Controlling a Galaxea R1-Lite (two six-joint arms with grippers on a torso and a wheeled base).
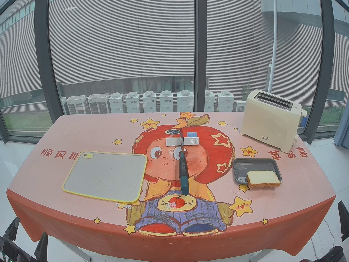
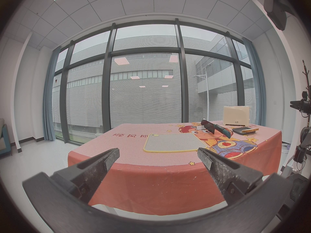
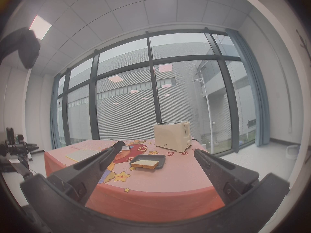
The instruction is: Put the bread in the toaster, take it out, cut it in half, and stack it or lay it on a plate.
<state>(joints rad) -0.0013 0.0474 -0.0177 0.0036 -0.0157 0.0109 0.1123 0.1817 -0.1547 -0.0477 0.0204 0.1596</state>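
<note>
Left gripper [image 2: 158, 154] hangs off the near left side of the table [image 1: 72, 135], a little above tabletop level, fingers [image 2: 97, 169] spread wide apart, holding nothing. The table has an orange cartoon tablecloth [image 1: 203, 237] that drapes over the near edge. On the left part of the table lies a grey cutting board [image 1: 105, 177] with a yellow rim, flat, bare, hanging hole at its far left corner. Just right of it, mid-table, is the knife [image 1: 183, 164]: teal handle toward the robot, blade pointing away, with the blade lying across a small grey rest [image 1: 191, 141]; the left wrist view shows the blade end propped higher than the handle. Knife and board are apart, not touching. Further right is a dark grey tray [image 1: 254, 163], rectangular and shallow. The bread [image 1: 263, 178], one pale slice with a tan crust, lies flat in the tray's near right part, its near edge over the tray's near rim. A small pale thing sits in the tray's near left corner, too small to tell what it is. Behind the tray, at the far right of the table, the cream toaster [image 1: 271, 119] stands upright, two slots on top, turned at an angle, apart from the tray. Right gripper [image 3: 158, 149] hangs off the near right side of the table, above tabletop level, fingers [image 3: 97, 164] wide apart, nothing between them, well short of bread and toaster.
</note>
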